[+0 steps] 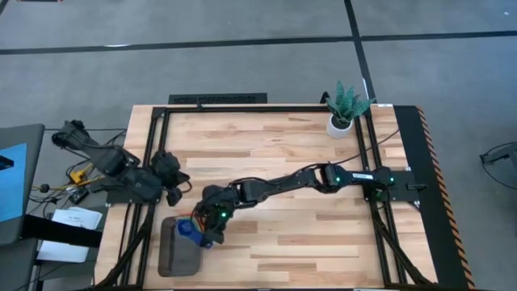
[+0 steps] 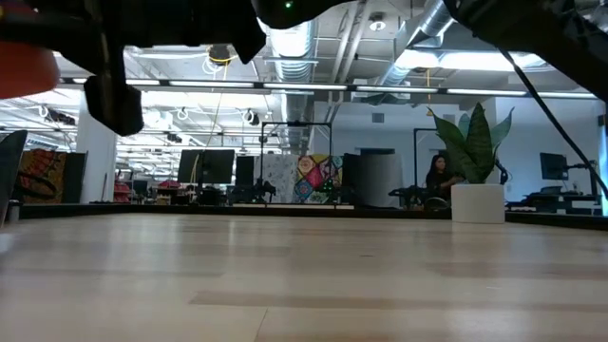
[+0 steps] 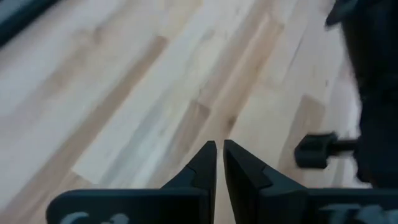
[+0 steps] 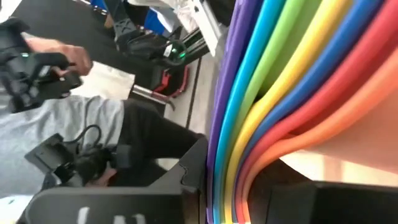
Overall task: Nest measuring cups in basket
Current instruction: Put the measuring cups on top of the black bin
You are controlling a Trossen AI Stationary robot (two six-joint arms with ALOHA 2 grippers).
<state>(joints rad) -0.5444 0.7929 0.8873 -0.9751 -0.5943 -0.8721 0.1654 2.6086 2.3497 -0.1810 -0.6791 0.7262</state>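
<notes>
Wooden table (image 1: pixel 307 234); right hand (image 1: pixel 202 234) grips nested measuring cups (image 4: pixel 292 93) over basket (image 1: pixel 174 255).

Seven nested measuring cups (image 4: pixel 292 93), one basket (image 1: pixel 174 250), one potted plant (image 1: pixel 346 109).

Even, bright overhead light; ceiling strip lamps (image 2: pixel 313 87) glare at 12 o'clock in the low view. Pale wooden tabletop (image 3: pixel 124 93) blurs softly. Stacked rainbow plastic cups (image 4: pixel 292 93) loom close, unfocused.
</notes>
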